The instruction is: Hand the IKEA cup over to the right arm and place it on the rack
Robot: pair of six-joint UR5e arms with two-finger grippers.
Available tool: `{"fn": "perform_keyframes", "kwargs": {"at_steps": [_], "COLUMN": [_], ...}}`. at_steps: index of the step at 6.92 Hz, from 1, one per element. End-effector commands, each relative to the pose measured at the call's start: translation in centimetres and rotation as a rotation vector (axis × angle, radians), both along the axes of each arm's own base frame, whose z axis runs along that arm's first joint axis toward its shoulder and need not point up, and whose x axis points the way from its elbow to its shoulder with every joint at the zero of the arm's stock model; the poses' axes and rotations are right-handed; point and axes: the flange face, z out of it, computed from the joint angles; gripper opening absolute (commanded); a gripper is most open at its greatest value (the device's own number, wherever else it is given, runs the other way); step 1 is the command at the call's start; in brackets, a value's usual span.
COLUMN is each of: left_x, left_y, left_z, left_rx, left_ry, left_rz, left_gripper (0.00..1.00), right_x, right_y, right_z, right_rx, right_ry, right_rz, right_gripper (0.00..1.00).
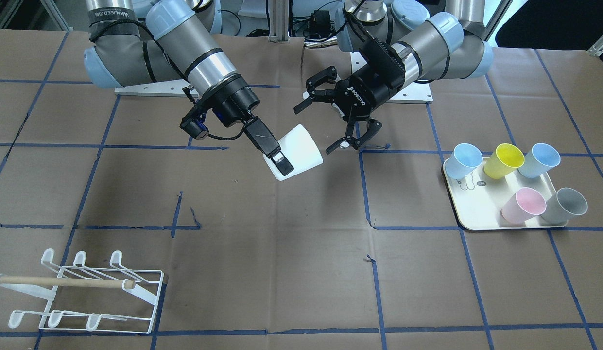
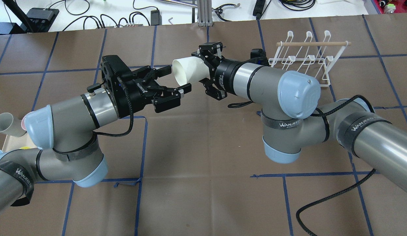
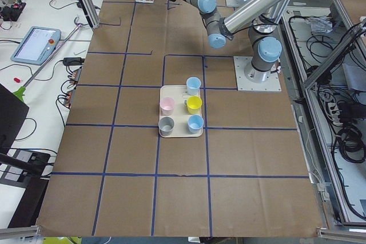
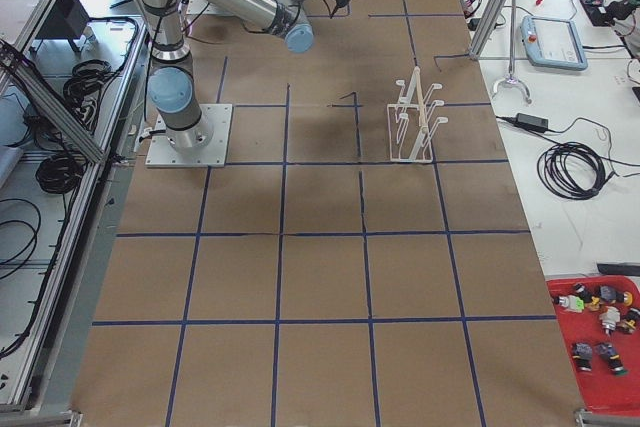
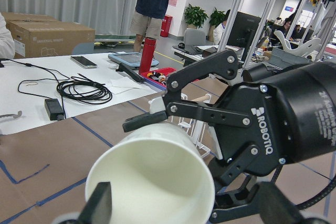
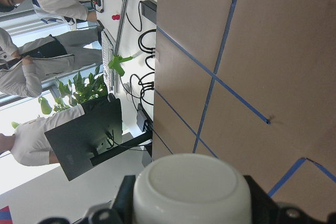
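The white IKEA cup hangs above the table on its side. My right gripper, with flat straight fingers, is shut on the cup near its base. In the overhead view the cup points its mouth at my left gripper, a claw-like one. That gripper is open, its fingertips spread just beside the cup's rim; I cannot tell if they touch it. The right wrist view shows the cup's base. The white wire rack with a wooden dowel stands empty at the table's far right.
A cream tray on my left side holds several coloured cups, among them yellow, pink and grey. Blue tape lines cross the brown table cover. People and desks show beyond the table edge in the wrist views.
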Motion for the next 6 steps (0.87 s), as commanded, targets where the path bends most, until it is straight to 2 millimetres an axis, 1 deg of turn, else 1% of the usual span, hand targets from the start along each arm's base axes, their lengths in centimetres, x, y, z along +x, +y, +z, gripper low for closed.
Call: {"fn": "perform_keyframes", "kwargs": {"at_steps": [1,2,3,4,5,6], "left_x": [5.3,6.0,6.6,8.0,8.8,9.5], "left_y": [-1.6,-2.3,-4.3,-7.2,-9.1,-10.7], "left_z": [0.6,0.9,2.0,3.0,4.2,5.1], "left_rx": [-0.008,0.004,0.079,0.152,0.22,0.282], "left_ry": [0.006,0.008,0.039,0.012,-0.007,-0.032], "left_rz": [0.119,0.141,0.164,0.259,0.312,0.354], "left_gripper": [0.99,0.99,0.99,0.99,0.99,0.99], "right_x": [-1.4,-3.8,-5.9,-7.3,-9.0,-10.8], "right_y": [-3.4,-5.9,-7.7,-9.0,-10.5,-12.0], "right_z": [-0.1,0.2,1.5,2.5,2.5,1.7], "right_rx": [-0.027,-0.097,-0.205,-0.305,-0.377,-0.431], "right_ry": [0.012,0.072,0.163,0.26,0.385,0.552], "right_rz": [-0.028,-0.036,-0.017,0.011,0.015,0.01], "right_gripper": [0.14,0.09,0.09,0.09,0.09,0.09]}}
